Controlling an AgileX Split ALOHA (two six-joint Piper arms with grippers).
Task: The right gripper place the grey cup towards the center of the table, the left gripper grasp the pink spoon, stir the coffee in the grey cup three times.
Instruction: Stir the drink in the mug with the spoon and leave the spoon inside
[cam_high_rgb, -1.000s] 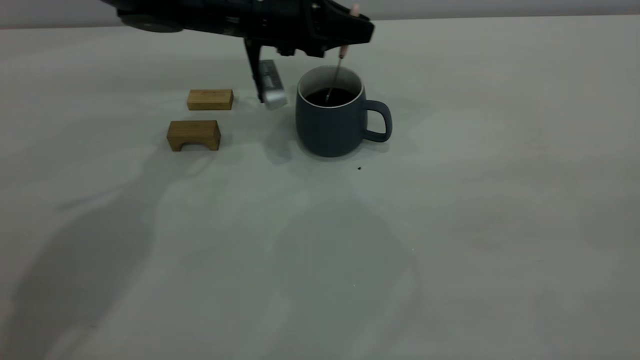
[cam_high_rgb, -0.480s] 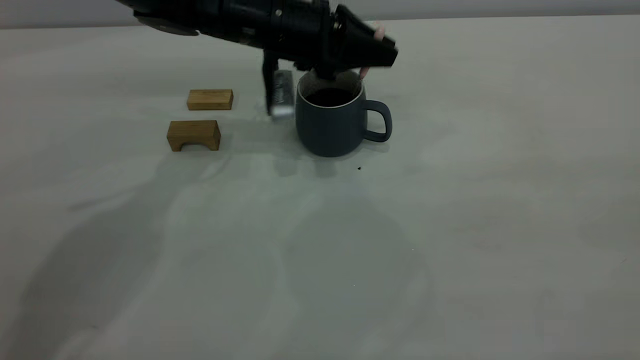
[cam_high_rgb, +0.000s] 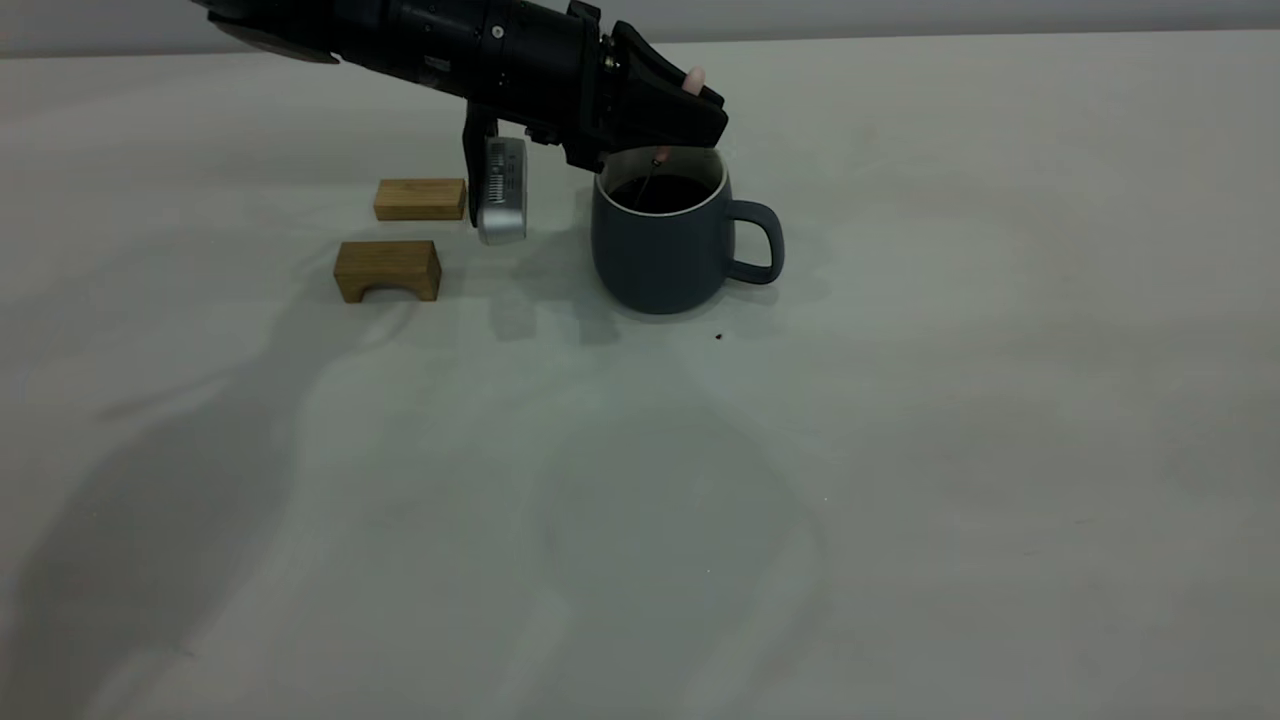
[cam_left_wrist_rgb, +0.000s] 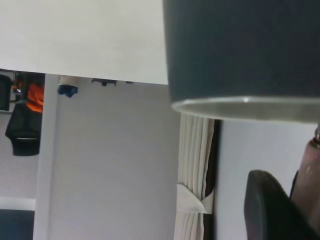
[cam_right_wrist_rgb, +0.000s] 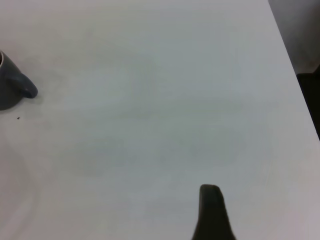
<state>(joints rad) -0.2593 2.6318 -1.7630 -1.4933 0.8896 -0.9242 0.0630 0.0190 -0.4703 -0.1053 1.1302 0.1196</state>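
Observation:
The grey cup (cam_high_rgb: 660, 245) stands upright on the table (cam_high_rgb: 900, 400), handle pointing right, with dark coffee (cam_high_rgb: 665, 193) inside. My left gripper (cam_high_rgb: 692, 112) hovers just above the cup's rim, shut on the pink spoon (cam_high_rgb: 693, 78). The spoon's thin neck slants down into the coffee and its bowl is hidden. In the left wrist view the cup's wall (cam_left_wrist_rgb: 240, 45) fills the upper right of the frame, and the spoon (cam_left_wrist_rgb: 311, 167) sits against a dark finger (cam_left_wrist_rgb: 267, 210). My right gripper (cam_right_wrist_rgb: 250, 220) is off to the side, open and holding nothing, far from the cup (cam_right_wrist_rgb: 12, 87).
Two tan wooden blocks lie left of the cup, a flat one (cam_high_rgb: 420, 198) and an arched one (cam_high_rgb: 388, 269). A silver-grey ribbed part (cam_high_rgb: 500, 195) hangs under the left arm between the blocks and the cup. A black speck (cam_high_rgb: 718, 336) lies by the cup.
The left gripper swung out to the cup's right rim and has come back left and lower. The spoon's neck moved with it across the coffee. The cup stayed put.

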